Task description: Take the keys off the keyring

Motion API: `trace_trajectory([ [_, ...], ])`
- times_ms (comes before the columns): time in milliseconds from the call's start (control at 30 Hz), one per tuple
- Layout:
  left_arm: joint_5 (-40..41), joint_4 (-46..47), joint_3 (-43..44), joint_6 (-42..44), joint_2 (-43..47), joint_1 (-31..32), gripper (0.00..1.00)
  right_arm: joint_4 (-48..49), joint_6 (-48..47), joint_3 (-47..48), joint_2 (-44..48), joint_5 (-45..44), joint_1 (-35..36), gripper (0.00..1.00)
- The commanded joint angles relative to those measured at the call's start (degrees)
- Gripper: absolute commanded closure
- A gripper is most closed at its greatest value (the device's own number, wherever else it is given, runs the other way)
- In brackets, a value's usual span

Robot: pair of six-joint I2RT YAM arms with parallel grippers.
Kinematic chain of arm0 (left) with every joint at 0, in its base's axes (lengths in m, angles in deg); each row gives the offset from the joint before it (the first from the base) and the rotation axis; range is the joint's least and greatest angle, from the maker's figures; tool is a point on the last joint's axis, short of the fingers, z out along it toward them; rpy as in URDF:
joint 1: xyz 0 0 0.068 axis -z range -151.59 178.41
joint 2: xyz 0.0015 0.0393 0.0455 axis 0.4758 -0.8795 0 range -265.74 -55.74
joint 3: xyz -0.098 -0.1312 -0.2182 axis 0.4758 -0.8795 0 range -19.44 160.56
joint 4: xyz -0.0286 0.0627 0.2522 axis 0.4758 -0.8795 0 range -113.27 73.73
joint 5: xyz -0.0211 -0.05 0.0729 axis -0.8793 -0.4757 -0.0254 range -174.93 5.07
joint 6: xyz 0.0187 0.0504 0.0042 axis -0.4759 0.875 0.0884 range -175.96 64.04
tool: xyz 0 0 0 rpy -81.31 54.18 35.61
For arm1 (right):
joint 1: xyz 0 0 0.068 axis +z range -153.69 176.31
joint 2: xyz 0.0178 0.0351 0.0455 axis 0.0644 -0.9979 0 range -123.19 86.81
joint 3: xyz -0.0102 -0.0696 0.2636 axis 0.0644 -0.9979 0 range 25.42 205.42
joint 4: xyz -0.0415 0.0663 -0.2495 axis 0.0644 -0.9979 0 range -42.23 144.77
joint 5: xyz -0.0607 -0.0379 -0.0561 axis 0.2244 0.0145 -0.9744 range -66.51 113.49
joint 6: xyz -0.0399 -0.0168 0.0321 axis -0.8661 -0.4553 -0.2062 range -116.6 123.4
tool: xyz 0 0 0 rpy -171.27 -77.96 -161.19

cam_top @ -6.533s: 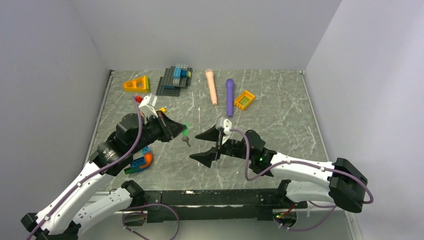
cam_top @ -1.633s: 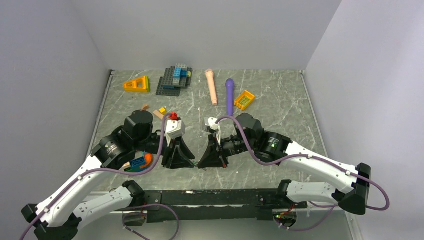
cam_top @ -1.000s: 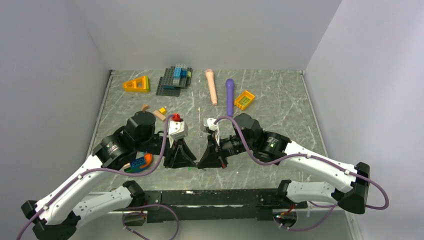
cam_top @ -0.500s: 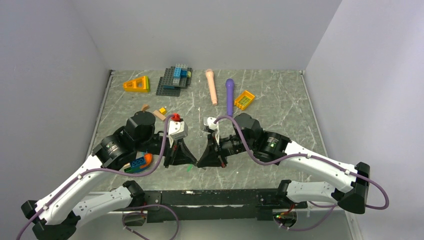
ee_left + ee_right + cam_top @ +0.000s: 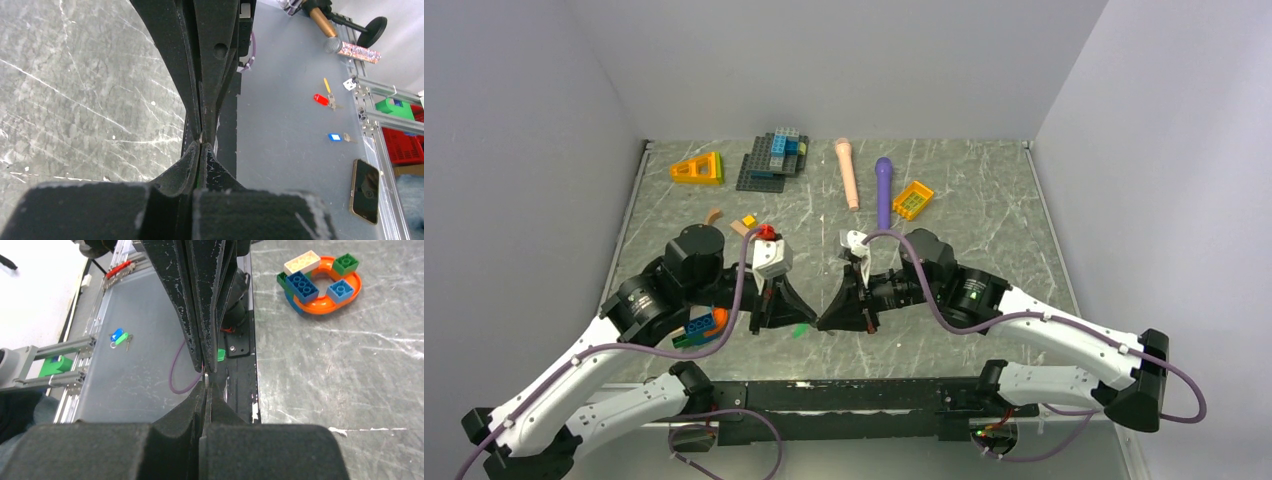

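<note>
My two grippers meet tip to tip high over the table's front middle. The left gripper (image 5: 808,322) (image 5: 201,146) is shut on a key whose green tag (image 5: 800,329) (image 5: 220,355) sticks out beside its fingers. The right gripper (image 5: 824,325) (image 5: 206,384) is shut on a small metal piece (image 5: 205,375), which looks like the keyring, right at the left fingertips. In the left wrist view the right fingers (image 5: 210,75) come down from above and touch mine. The ring and the key blade are almost wholly hidden between the pads.
An orange curved Lego piece (image 5: 704,325) (image 5: 325,282) with bricks on it lies just left of the left gripper. At the back are a brick build (image 5: 774,155), an orange wedge (image 5: 697,168), a pink cylinder (image 5: 848,172), a purple cylinder (image 5: 883,192) and a yellow brick (image 5: 912,199). The black base rail (image 5: 844,395) runs along the near edge.
The right gripper has closed onto the key that the left gripper was holding out. The green tag has shifted toward the front; both arms have clearly moved.
</note>
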Motion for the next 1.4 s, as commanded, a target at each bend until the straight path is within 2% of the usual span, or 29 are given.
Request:
trace_trajectory([
  [0,1.5,5.0,-0.6,-2.8,1.6,0.3,1.00,9.0,2.2,-1.5,2.8,-1.8,0.3,1.00],
  [133,2.2,6.9,-1.5,-4.0,2.2,0.4,1.00,12.3,3.5,-2.9,3.7,-2.5,0.3,1.00],
  [167,2.4,7.3,-1.7,-4.2,2.3,0.3,1.00,12.8,3.7,-3.2,3.9,-2.9,0.3,0.97],
  [400,3.4,9.1,-2.1,-5.2,2.9,0.4,1.00,16.7,5.1,-4.9,4.9,-3.7,0.4,0.54],
  [467,3.9,9.7,-2.3,-5.8,3.1,0.5,1.00,18.0,5.5,-5.6,5.1,-3.9,0.3,0.50],
  [800,9.2,15.1,-4.5,-11.3,5.4,0.5,1.00,22.7,6.8,-8.2,5.5,-4.9,0.3,0.51],
  [1100,12.7,23.4,-8.9,-16.8,8.3,0.5,1.00,31.6,8.7,-11.3,6.0,-8.1,0.3,0.66],
  [1367,15.5,26.4,-10.9,-19.0,9.9,0.4,1.00,37.1,9.0,-14.0,7.5,-11.6,0.3,0.73],
])
